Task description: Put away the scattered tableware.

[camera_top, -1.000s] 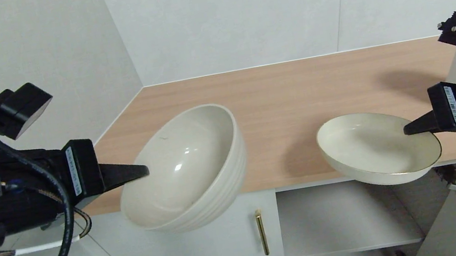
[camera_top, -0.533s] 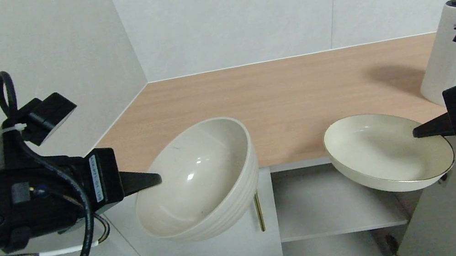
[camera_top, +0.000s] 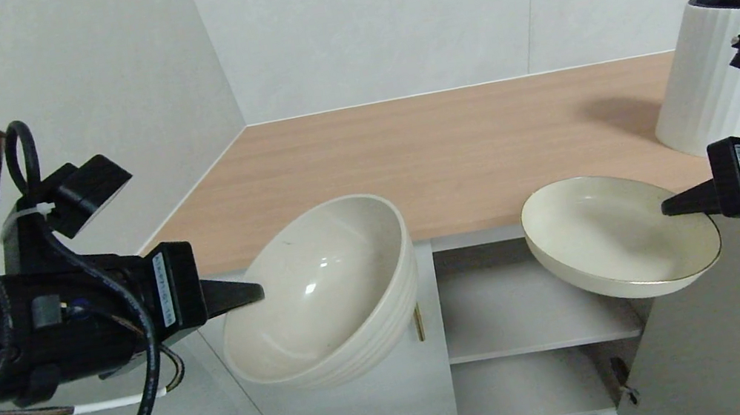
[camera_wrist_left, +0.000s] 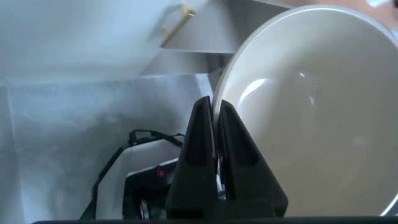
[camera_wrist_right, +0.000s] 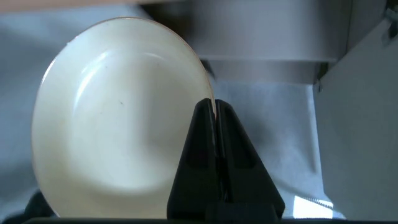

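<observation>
Hands first: your left hand [camera_top: 250, 292] is pinched narrow on the rim of the deep bowl [camera_top: 325, 297], carrying it tilted in the air just left of the open cabinet [camera_top: 514, 394]. Your right hand [camera_top: 671, 208] is clamped the same way on the rim of the shallow plate [camera_top: 609, 242], held before the cabinet's opening, high on its right side. Rim grips leave both dishes free underneath, so I judge you can slide them straight onto the shelf [camera_top: 532, 323]. Above the cabinet runs the counter [camera_top: 450, 149], and a white ribbed pot [camera_top: 710, 83] stands above and right of the cabinet
</observation>
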`<state>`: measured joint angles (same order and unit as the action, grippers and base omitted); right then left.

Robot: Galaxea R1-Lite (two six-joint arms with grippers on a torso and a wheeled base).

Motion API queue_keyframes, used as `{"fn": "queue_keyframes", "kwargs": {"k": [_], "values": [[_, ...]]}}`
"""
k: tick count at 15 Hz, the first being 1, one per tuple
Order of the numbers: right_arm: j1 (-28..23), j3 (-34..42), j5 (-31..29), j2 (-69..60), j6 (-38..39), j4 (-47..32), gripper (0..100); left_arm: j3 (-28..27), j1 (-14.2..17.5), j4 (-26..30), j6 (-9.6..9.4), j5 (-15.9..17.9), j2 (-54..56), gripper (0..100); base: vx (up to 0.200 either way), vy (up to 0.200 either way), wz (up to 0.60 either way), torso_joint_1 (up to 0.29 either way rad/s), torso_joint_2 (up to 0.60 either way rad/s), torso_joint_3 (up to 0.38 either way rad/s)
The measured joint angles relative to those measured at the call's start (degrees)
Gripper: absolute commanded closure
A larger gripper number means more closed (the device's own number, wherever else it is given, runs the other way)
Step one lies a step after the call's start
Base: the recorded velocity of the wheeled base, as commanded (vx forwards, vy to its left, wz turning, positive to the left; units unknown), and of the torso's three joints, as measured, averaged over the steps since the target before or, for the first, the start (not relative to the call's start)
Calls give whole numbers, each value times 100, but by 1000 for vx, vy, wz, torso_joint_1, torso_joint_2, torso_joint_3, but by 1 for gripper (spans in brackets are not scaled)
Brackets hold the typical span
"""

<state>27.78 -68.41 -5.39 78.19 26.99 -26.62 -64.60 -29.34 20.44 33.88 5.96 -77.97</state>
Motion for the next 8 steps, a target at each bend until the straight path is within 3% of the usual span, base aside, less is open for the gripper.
{"fn": "queue_keyframes", "kwargs": {"k": [4,8], "values": [[-9,321,-55,48,-195,295,100,0,-1,2,2,0,-4,100,0,0,0,-8,26,16],[-13,508,-74,111,-206,528,100,-1,0,2,-2,6,-6,100,0,0,0,-132,361,221]]}}
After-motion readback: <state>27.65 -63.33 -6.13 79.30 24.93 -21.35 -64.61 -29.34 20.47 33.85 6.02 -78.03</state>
